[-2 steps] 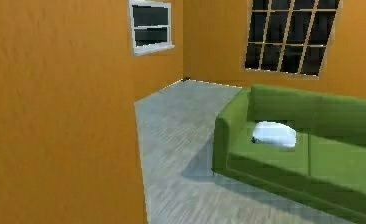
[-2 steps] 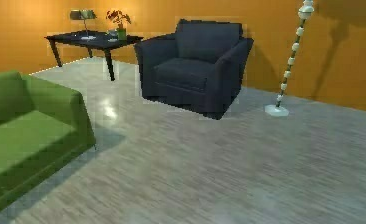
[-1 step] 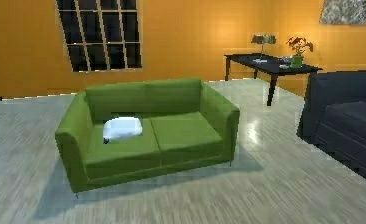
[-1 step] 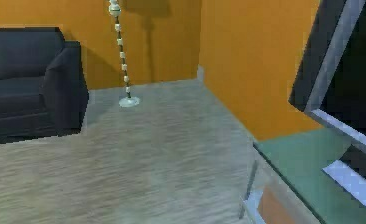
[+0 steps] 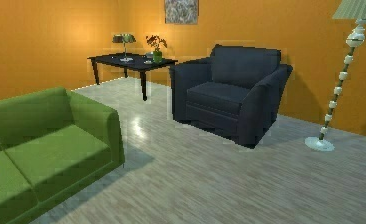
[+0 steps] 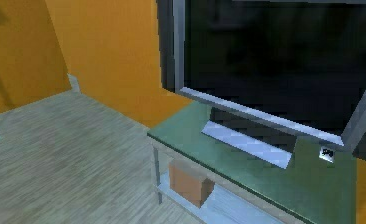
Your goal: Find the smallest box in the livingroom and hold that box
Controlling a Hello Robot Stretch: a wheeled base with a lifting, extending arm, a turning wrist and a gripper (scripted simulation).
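Note:
A small orange-brown box [image 6: 191, 186] stands on the lower shelf of a grey-green TV stand [image 6: 186, 138] at the arm side view's lower middle. A large dark television [image 6: 271, 60] sits on top of the stand. A tiny white-and-black thing [image 6: 328, 153] lies on the stand top near the television's right end; I cannot tell what it is.
A green sofa [image 5: 51, 140] is at the forward view's lower left and a dark blue armchair [image 5: 231, 90] at its middle. A dark side table [image 5: 131, 65] with a lamp [image 5: 124, 42] and plant [image 5: 156, 48] stands by the orange wall. A floor lamp [image 5: 341, 80] is at the right. Open wood floor [image 5: 211, 170] lies between.

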